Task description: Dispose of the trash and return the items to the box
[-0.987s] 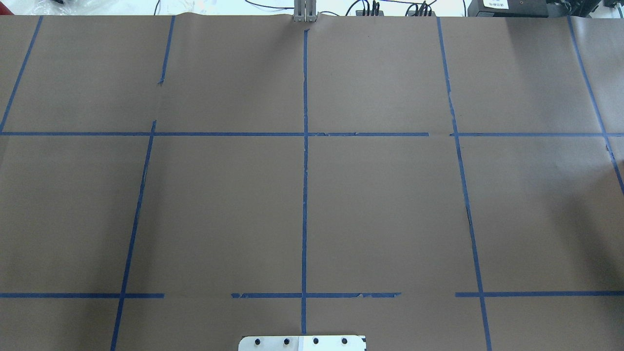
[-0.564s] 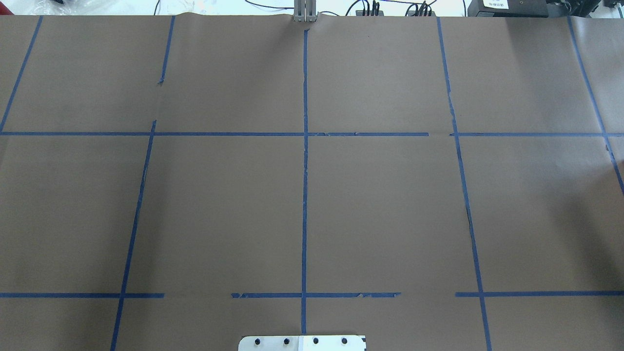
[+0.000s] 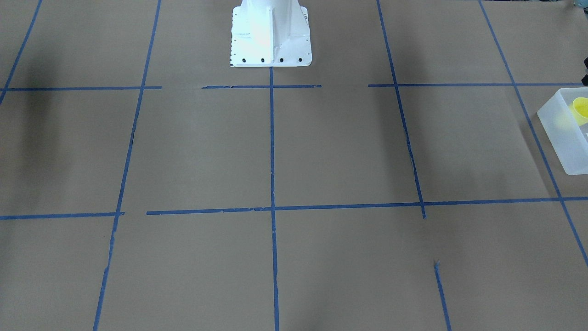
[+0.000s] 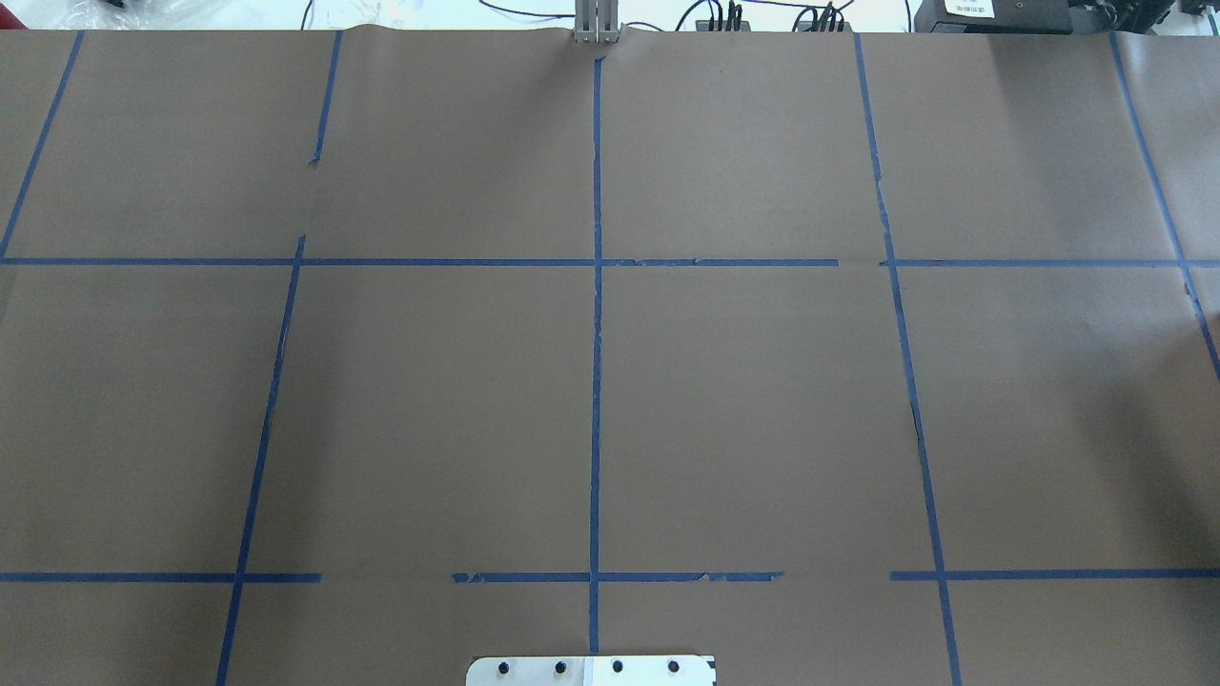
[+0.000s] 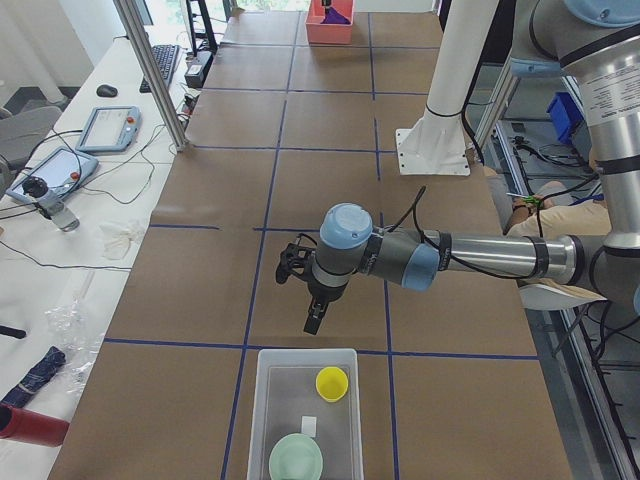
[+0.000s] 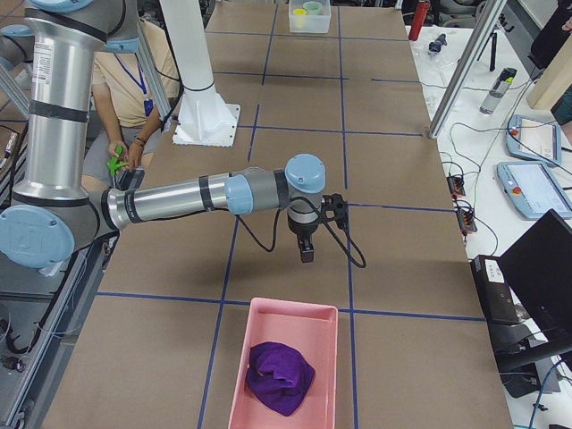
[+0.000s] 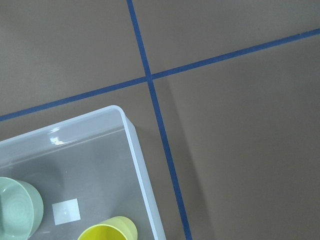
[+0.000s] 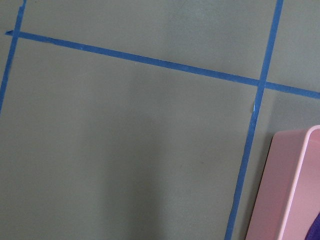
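The frosted-white box (image 5: 262, 420) stands at the table's left end; it also shows in the front-facing view (image 3: 562, 142) and the left wrist view (image 7: 134, 145). In it stand the yellow cup (image 5: 332, 383), also seen in the left wrist view (image 7: 107, 233), and a pale green bowl (image 5: 296, 459). My left gripper (image 5: 312, 322) hangs just beyond the box's far edge, above the table. My right gripper (image 6: 307, 256) hangs near a pink bin (image 6: 284, 313) that holds a purple cloth (image 6: 279, 375). I cannot tell whether either gripper is open or shut. Nothing shows in either one.
The brown paper table (image 4: 743, 400) carries blue tape lines. The white robot base (image 3: 271, 37) stands at the robot's edge. The pink bin's rim shows in the right wrist view (image 8: 285, 190). A seated person (image 6: 134, 98) is behind the robot.
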Motion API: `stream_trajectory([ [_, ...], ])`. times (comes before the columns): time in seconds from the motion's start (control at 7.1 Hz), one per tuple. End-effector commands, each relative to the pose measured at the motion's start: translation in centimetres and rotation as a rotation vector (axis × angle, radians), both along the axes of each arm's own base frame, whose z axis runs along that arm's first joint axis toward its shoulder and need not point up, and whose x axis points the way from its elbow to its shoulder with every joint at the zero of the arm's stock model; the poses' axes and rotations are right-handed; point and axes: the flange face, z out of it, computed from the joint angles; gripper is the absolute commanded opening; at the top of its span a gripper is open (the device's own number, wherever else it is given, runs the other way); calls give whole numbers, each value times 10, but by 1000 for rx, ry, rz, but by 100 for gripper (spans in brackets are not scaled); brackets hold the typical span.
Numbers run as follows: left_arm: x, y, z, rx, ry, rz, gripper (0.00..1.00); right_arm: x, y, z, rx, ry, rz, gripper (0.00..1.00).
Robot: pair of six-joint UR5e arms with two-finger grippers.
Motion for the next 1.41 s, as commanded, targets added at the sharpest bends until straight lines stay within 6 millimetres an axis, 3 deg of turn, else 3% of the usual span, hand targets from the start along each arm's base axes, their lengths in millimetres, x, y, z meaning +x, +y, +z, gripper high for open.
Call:
stream_trajectory([
  [0.0,27,7,-2,-78,61,59,100,-1,3,0,-5,-14,-2,100],
  [0.14,34,13,-5,-91,62,82,100,-1,4,1,-9,-19,-5,100],
  [0.28,54,14,-9,-87,55,139,100,0,11,1,-12,-19,-5,100],
  [0.7,55,23,-6,10,-18,244,100,0,12,-2,-6,-20,-5,100],
  [0.85,58,26,6,-14,-21,255,100,0,12,-2,-4,-20,-5,100],
  [1.27,56,25,-4,-33,0,215,100,-1,10,-4,0,-20,-5,100],
])
